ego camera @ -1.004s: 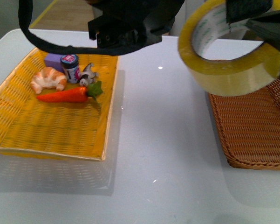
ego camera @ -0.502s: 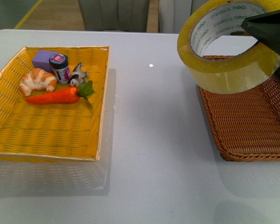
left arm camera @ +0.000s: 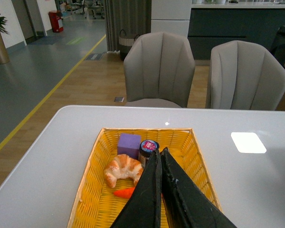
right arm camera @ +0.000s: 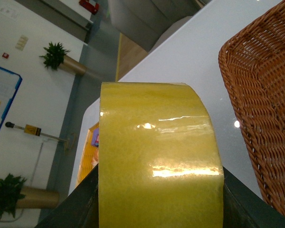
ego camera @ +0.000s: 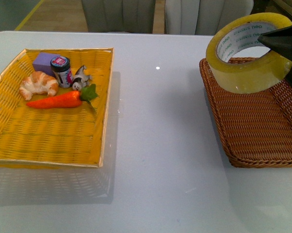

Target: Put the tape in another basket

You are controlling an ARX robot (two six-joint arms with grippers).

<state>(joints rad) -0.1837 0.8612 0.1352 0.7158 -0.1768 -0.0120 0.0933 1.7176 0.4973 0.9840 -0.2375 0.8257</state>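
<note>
My right gripper (ego camera: pixel 282 41) is shut on the tape (ego camera: pixel 248 73), a wide yellowish roll with a white printed core. It holds the roll tilted in the air over the far left part of the brown wicker basket (ego camera: pixel 252 131) at the right of the table. In the right wrist view the tape (right arm camera: pixel 159 156) fills the space between the two black fingers, with the basket's rim (right arm camera: pixel 256 99) beside it. My left gripper (left arm camera: pixel 159 154) is shut and empty, high up on the near side of the yellow tray (left arm camera: pixel 92 190); it does not show in the front view.
The yellow woven tray (ego camera: pixel 48 141) on the left holds a croissant (ego camera: pixel 38 83), a carrot (ego camera: pixel 60 99), a purple block (ego camera: pixel 42 63), a small jar (ego camera: pixel 62 71) and a small figure (ego camera: pixel 80 77). Bare white table (ego camera: pixel 158 145) lies between tray and basket. Two chairs stand behind the table.
The tape has moved right and away from the camera, down towards the brown basket. The left arm, which crossed the top of the front view a second ago, has left it.
</note>
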